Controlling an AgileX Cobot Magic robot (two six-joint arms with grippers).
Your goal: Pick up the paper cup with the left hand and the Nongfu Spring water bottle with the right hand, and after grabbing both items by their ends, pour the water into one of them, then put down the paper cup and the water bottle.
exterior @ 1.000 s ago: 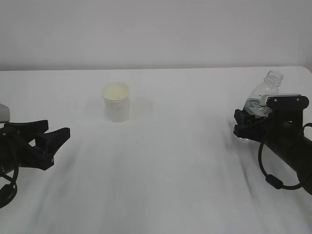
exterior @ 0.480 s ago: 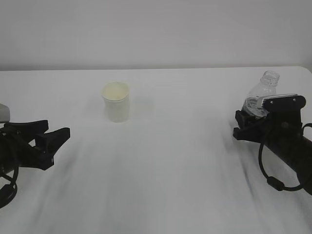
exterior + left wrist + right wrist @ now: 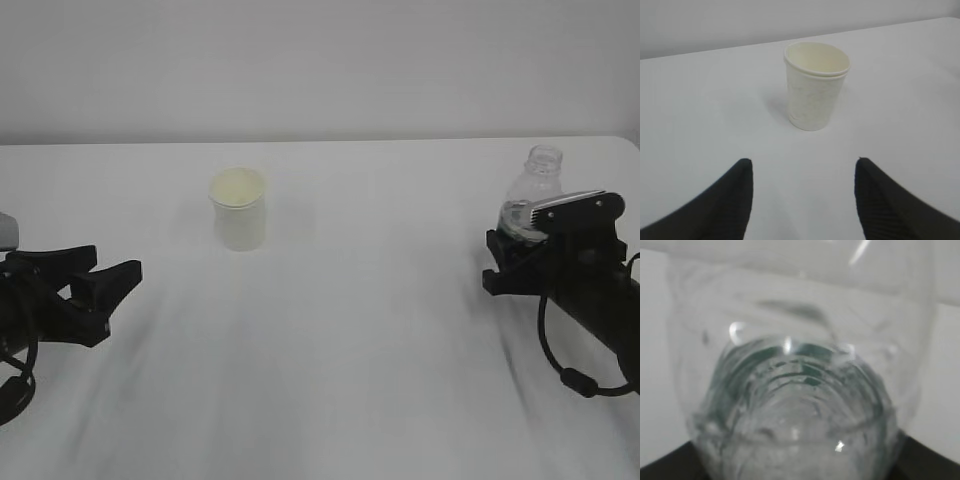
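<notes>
On a white table (image 3: 350,360), two black arms are getting ready for a pour. The paper cup (image 3: 238,210) is standing upright and alone at about 11 o'clock from the table's middle. The Nongfu Spring water bottle (image 3: 533,185) is out at 3 o'clock, near the right edge, its open neck tipping slightly toward 1 o'clock.

The right hand (image 3: 490,262) is wrapping the bottle's lower end. Its jaws are sitting against the ribbed plastic on both sides and appear to be pinching it, with the base hidden behind the claw. From the wrist, the bottle is filling the whole view, and what looks like the water (image 3: 790,455) is pooling low inside.

The left hand (image 3: 118,262) is waiting at 8 o'clock with its two fingers spread wide and nothing between them. The cup is sitting well apart from it, dead ahead at 12 o'clock in its own wrist view.

The step in hand looks like securing the bottle while the cup is not yet taken. To do it well, the right claw is going to need a firm squeeze without crushing the thin plastic, and the capless neck should be pointing upward during any lift. The left fingers should be straddling the cup low, near its base, and closing gently so the paper wall is not buckling.
</notes>
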